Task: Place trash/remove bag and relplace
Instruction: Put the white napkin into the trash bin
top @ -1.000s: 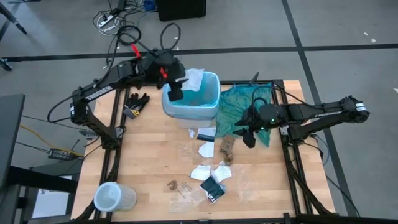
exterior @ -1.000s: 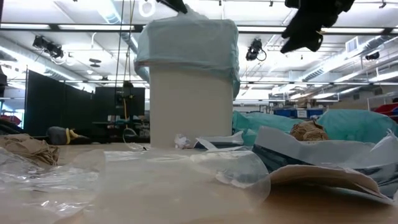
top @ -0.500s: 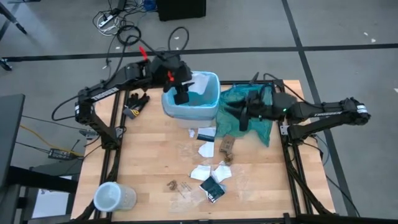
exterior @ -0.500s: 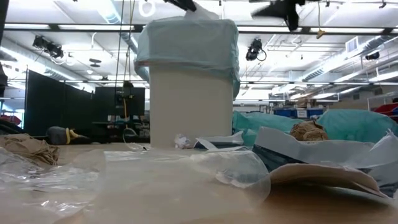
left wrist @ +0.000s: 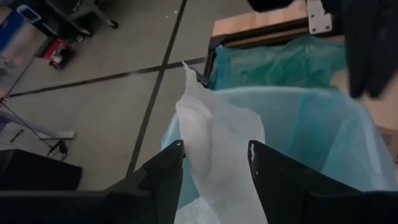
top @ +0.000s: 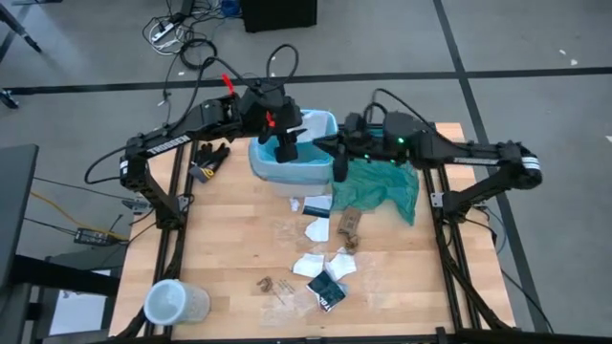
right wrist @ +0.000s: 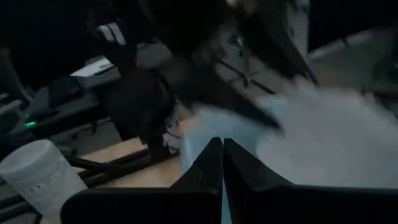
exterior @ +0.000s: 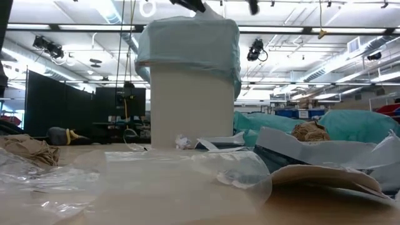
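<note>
we see white tissue (left wrist: pixel 214 146) between our left gripper's (left wrist: pixel 214 163) wide jaws over the bag (left wrist: pixel 311 130); right gripper (right wrist: pixel 222 163) empty, jaws pressed together.

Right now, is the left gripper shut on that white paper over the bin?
No: the left gripper has its fingers spread, the white paper standing between them above the bag.

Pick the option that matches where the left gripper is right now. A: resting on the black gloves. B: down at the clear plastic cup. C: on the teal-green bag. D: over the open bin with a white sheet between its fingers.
D: the left gripper hangs over the lined bin, and its wrist view shows a white sheet between its open fingers.
</note>
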### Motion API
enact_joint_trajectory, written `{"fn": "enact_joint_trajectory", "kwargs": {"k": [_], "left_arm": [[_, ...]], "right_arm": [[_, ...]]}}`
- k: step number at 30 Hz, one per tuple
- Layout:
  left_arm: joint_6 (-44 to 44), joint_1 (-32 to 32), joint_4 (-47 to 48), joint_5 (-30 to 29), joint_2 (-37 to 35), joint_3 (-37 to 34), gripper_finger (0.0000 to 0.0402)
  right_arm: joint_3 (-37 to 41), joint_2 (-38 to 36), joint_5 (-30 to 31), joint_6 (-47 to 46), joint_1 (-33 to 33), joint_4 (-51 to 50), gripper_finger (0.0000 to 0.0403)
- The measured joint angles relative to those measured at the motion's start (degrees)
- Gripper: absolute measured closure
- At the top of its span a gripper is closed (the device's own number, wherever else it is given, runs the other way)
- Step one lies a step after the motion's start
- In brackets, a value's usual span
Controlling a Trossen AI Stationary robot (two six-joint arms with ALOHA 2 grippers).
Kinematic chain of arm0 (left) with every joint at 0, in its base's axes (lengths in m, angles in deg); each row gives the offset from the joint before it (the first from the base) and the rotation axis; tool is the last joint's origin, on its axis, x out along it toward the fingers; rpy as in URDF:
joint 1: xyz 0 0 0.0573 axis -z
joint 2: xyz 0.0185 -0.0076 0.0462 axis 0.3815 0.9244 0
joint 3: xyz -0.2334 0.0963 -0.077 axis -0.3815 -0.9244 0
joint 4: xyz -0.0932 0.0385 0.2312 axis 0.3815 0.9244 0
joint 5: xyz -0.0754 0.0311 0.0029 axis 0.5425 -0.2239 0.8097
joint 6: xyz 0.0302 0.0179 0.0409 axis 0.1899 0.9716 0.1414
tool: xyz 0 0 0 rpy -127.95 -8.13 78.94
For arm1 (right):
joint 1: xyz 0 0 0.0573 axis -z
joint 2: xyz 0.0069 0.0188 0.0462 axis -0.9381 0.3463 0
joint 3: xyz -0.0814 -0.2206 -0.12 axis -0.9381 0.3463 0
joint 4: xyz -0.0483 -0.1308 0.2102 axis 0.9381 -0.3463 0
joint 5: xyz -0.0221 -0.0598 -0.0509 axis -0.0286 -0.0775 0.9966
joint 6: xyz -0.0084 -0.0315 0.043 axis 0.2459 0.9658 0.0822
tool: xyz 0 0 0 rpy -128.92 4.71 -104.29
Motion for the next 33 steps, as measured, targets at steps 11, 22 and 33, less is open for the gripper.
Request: {"fn": "enact_joint_trajectory", "kwargs": {"k": [11, 22, 33], "left_arm": [[-1.5, 0.4, 0.1, 0.0, -0.1, 0.0, 0.0212], [-3.0, 0.4, 0.0, 2.4, -0.1, 0.0, 0.0212], [-3.0, 0.8, -0.8, 2.9, -0.1, 0.0, 0.0212]], "right_arm": [[-10.5, 4.3, -3.1, 5.3, 2.3, -8.2, 0.0403], [-10.5, 6.6, -5.8, 5.0, 5.5, -6.6, 0.0403], [-10.4, 10.5, -7.2, 4.1, 8.4, -4.6, 0.0403]]}}
